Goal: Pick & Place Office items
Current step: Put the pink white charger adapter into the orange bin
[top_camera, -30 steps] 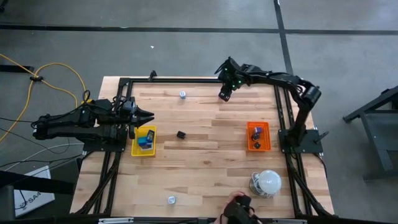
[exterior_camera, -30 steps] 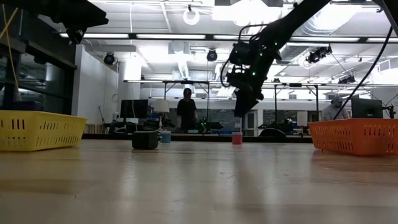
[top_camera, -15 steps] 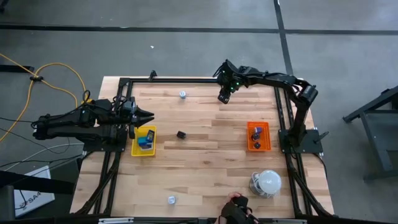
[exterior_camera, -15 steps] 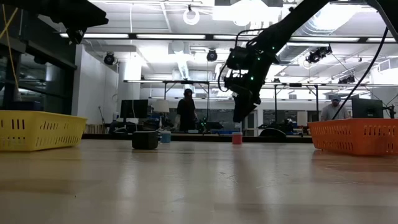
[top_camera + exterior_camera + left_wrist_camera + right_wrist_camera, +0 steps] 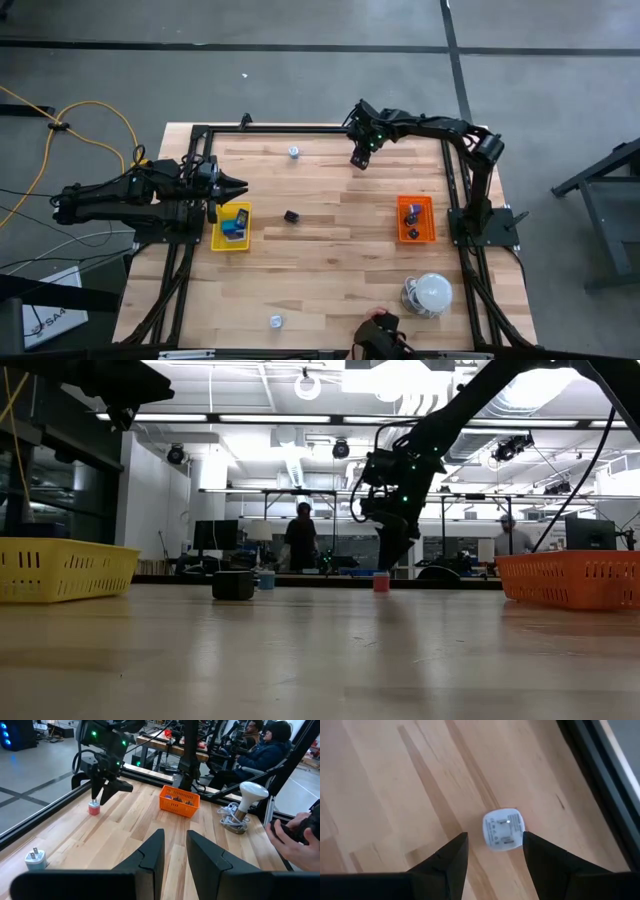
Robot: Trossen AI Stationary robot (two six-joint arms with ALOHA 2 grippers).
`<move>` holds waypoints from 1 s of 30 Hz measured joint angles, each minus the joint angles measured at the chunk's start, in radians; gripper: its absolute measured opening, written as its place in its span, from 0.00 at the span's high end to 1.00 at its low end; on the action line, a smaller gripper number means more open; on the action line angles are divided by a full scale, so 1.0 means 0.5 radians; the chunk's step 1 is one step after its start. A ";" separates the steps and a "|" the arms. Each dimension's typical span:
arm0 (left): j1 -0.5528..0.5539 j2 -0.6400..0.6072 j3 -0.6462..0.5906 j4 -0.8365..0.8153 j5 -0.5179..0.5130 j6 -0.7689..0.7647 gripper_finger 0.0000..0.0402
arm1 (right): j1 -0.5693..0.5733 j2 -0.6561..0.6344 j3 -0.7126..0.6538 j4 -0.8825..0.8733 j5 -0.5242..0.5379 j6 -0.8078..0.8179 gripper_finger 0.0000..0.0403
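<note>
My right gripper (image 5: 358,160) is open near the table's far edge, pointing down just above a small red piece with a white top (image 5: 93,808). In the right wrist view that white top (image 5: 503,829) shows between the two fingers without touching them. In the low view the piece (image 5: 381,581) stands on the table under the fingertips. My left gripper (image 5: 238,185) waits open at the left side, by the far end of the yellow tray (image 5: 216,240). A white-silver bit (image 5: 293,152), a black block (image 5: 291,216) and another white bit (image 5: 276,321) lie loose on the table.
The yellow tray holds blue pieces (image 5: 233,226). The orange tray (image 5: 428,220) on the right holds several small pieces. A white dome with a coiled cable (image 5: 430,293) stands near the right near corner. A person's hand (image 5: 380,335) is at the near edge. Black frame rails border the table.
My right gripper has come down toward the small red piece near the far edge. It has stayed open. The person's hand at the near edge has shifted a little.
</note>
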 joint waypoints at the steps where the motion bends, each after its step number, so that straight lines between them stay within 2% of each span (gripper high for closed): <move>1: -0.001 0.000 0.000 0.000 0.000 0.000 0.81 | 0.000 0.000 0.000 -0.001 0.009 -0.001 0.57; 30: 0.000 0.000 0.000 0.000 -0.001 0.000 0.81 | -0.004 0.125 -0.027 0.139 0.002 0.008 0.57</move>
